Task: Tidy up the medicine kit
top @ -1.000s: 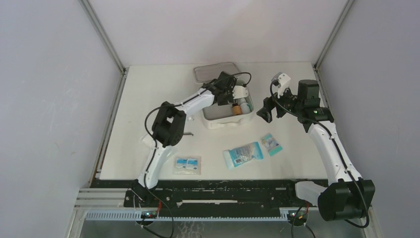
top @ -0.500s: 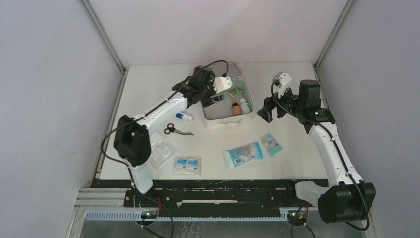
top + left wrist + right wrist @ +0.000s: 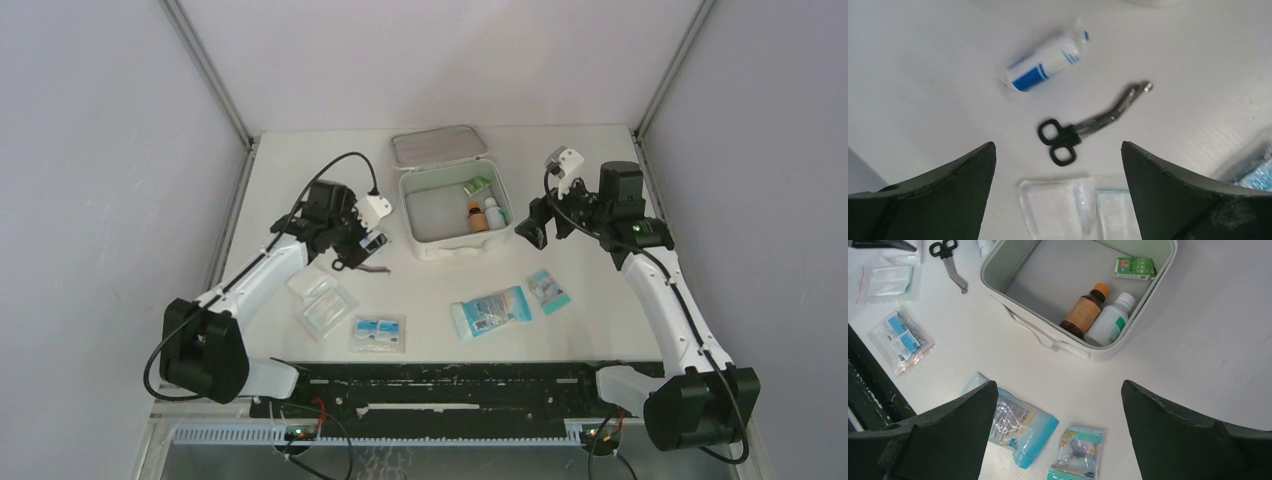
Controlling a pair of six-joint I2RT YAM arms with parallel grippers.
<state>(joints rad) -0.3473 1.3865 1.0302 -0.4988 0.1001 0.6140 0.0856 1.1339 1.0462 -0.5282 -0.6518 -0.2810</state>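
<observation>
The medicine kit (image 3: 460,246) is a white square case, open, with its lid (image 3: 437,146) folded back. It holds a brown bottle (image 3: 1083,310), a white bottle (image 3: 1108,322) and a small green box (image 3: 1134,267). My left gripper (image 3: 352,250) is open and empty, hovering left of the kit above black scissors (image 3: 1083,132), a white-and-blue tube (image 3: 1045,67) and clear packets (image 3: 1073,207). My right gripper (image 3: 530,228) is open and empty, raised to the right of the kit (image 3: 1048,337), above a blue packet (image 3: 1018,427) and a mask packet (image 3: 1078,447).
A bag of blue sachets (image 3: 378,333) lies near the front edge. Clear packets (image 3: 320,300) lie left of it. The blue packet (image 3: 490,310) and mask packet (image 3: 548,291) lie in front of the kit. Grey walls enclose the table on three sides.
My left arm has pulled back from over the kit, swinging left and toward the near side until it is above the scissors. The right arm has barely moved.
</observation>
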